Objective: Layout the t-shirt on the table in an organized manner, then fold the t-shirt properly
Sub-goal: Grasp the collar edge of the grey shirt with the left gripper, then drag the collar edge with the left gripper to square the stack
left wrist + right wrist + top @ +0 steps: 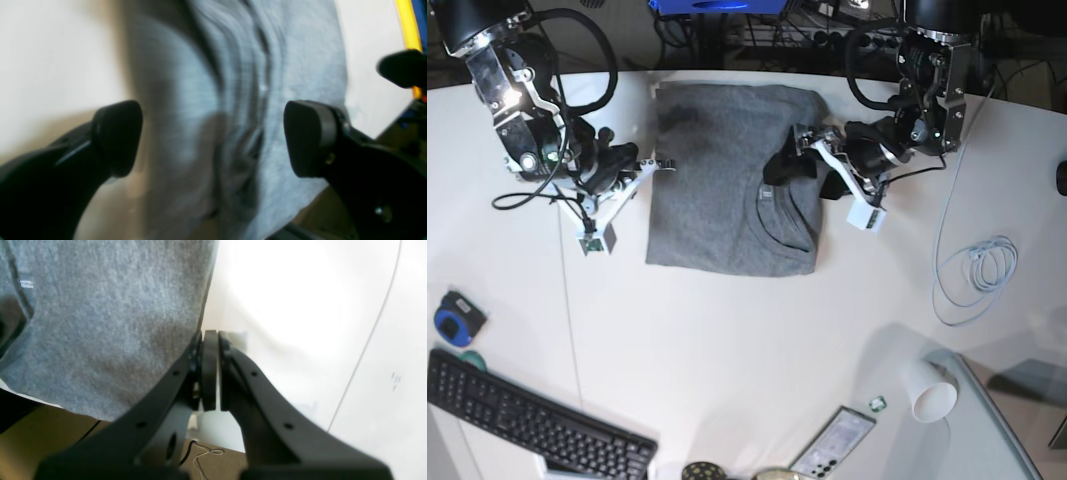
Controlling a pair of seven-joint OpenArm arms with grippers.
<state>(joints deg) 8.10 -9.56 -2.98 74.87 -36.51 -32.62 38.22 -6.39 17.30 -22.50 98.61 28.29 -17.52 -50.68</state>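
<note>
The grey t-shirt (727,180) lies folded on the white table (727,340). A tiny white label (26,284) sits inside its neck, too small to read. The left gripper (213,140) is spread wide above the shirt; the right gripper (210,336) is pinched closed at the shirt's edge, and I cannot tell if it holds cloth.

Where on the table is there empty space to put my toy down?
The biggest bare patch of the table lies between the t-shirt and the keyboard. Another lies between the t-shirt and the cable coil. It is crowded along the near edge by the phone and paper cup, and beside the shirt, where both arms work.
</note>
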